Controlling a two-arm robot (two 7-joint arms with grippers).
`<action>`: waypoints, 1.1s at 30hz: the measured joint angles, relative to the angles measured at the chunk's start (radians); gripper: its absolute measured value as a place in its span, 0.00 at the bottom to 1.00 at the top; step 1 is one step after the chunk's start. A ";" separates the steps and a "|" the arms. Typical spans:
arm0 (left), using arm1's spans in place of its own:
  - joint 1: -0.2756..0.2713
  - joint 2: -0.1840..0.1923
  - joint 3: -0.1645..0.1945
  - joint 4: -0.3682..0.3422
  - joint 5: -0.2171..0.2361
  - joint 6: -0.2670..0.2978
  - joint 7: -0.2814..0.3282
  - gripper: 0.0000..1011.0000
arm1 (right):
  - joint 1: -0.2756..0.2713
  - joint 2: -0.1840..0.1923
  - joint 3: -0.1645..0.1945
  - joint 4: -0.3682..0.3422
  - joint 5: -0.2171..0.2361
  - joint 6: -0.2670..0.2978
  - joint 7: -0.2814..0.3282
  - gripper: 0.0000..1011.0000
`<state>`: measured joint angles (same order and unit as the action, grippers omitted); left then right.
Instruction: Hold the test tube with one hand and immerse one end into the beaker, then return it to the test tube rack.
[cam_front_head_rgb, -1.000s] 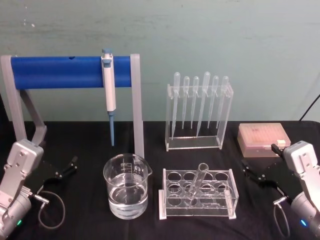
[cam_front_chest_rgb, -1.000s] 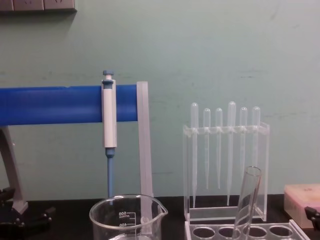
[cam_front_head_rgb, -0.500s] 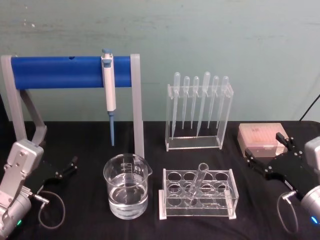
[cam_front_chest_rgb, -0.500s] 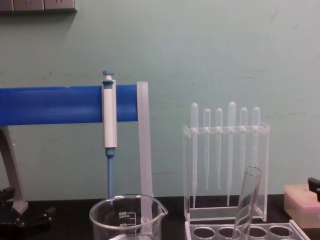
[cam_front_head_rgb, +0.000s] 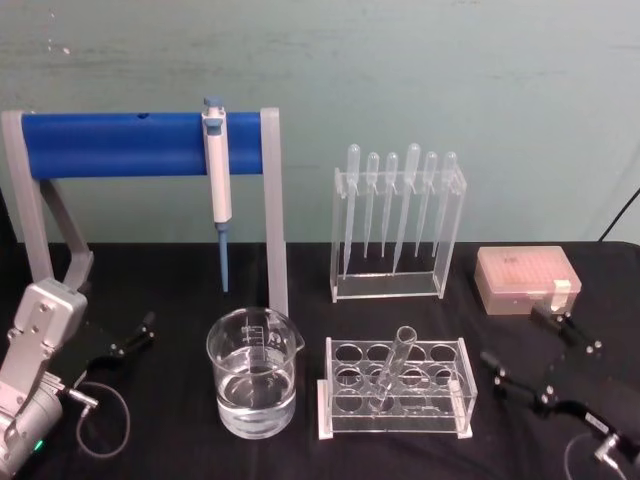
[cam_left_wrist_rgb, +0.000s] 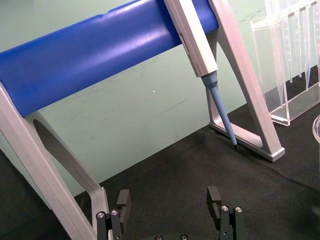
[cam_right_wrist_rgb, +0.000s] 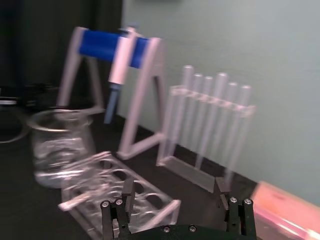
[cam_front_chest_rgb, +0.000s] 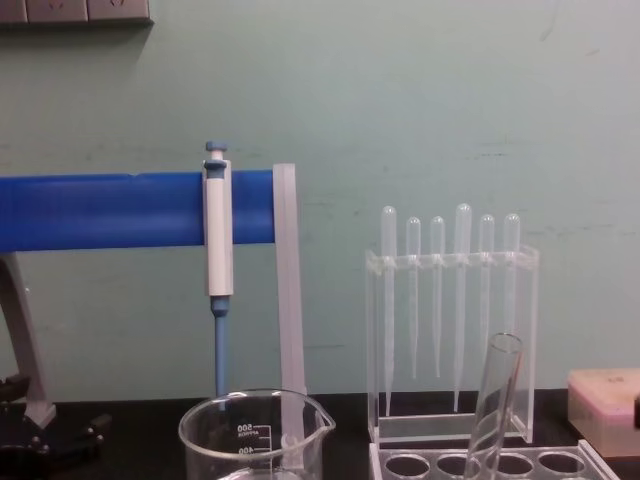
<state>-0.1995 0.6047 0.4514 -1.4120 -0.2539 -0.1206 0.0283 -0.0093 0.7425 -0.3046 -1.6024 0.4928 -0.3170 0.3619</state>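
The left gripper (cam_left_wrist_rgb: 168, 197) sits low at the left edge of the black surface (cam_front_head_rgb: 180, 445), in front of the stand's (cam_front_head_rgb: 140, 143) left leg. Its fingers (cam_left_wrist_rgb: 122, 202) are spread, with nothing between them and bare cloth ahead. A blue-and-white micropipette (cam_front_head_rgb: 217, 180) hangs from the stand's blue bar, its tip above the surface. The stand's right leg comes down just behind the beaker (cam_front_head_rgb: 253, 372), which holds clear water and points its spout to the right. Only a narrow strip of cloth separates the beaker from the test tube rack (cam_front_head_rgb: 462, 405). The test tube (cam_front_head_rgb: 393, 368) stands in a middle hole of that rack, tilted, with its open mouth leaning up and to the right, clear above the rack's top plate. Behind the rack, a clear holder (cam_front_head_rgb: 398, 285) carries six pipettes. To the right of the rack lies an open patch of cloth. The right gripper (cam_front_head_rgb: 512, 335) is beyond it, near the rack's right end and apart from it, just in front of the pink box (cam_front_head_rgb: 527, 278). Its fingers are spread wide and hold nothing.
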 joint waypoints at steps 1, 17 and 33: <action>0.000 0.000 0.000 0.000 0.000 0.000 0.000 0.99 | -0.001 0.005 -0.001 0.003 0.009 -0.006 0.022 0.99; 0.000 0.000 0.000 0.000 0.000 0.000 0.000 0.99 | 0.102 -0.048 -0.070 0.077 0.077 -0.001 0.300 0.99; 0.000 0.000 0.000 0.000 0.000 0.000 0.000 0.99 | 0.235 -0.133 -0.137 0.124 -0.007 0.096 0.354 0.99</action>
<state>-0.1995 0.6047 0.4514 -1.4120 -0.2539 -0.1205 0.0283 0.2256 0.6091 -0.4411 -1.4786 0.4855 -0.2215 0.7158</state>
